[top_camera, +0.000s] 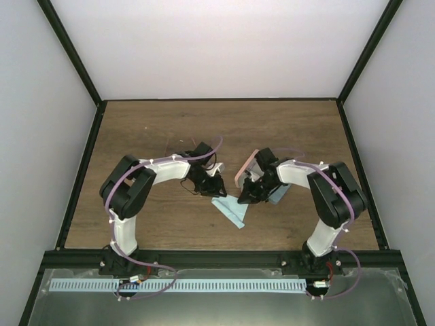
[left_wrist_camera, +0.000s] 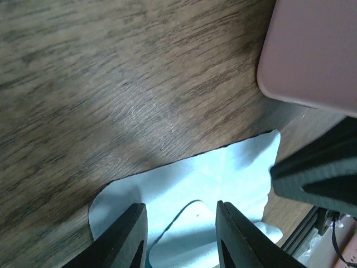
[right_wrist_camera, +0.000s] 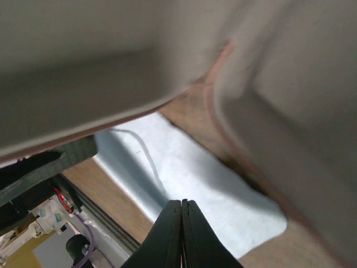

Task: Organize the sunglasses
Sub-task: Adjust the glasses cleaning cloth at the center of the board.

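- We can't make out the sunglasses in any view, so we can't say where they are.
- The left fingers [left_wrist_camera: 131,237] are spread, hanging low over a light blue cloth [left_wrist_camera: 223,173]. A raised fold of the cloth sits in the gap, and we can't tell if either finger touches it.
- The right fingers [right_wrist_camera: 170,234] are pressed together with nothing visible between them, also low over the blue cloth.
- From above, both arms lean in toward the middle of the wooden tabletop [top_camera: 292,122], with their tips close together at the cloth's far edge.
- A pink case [left_wrist_camera: 312,50] lies just past the cloth. In the right wrist view it's a big blur right above the fingers.
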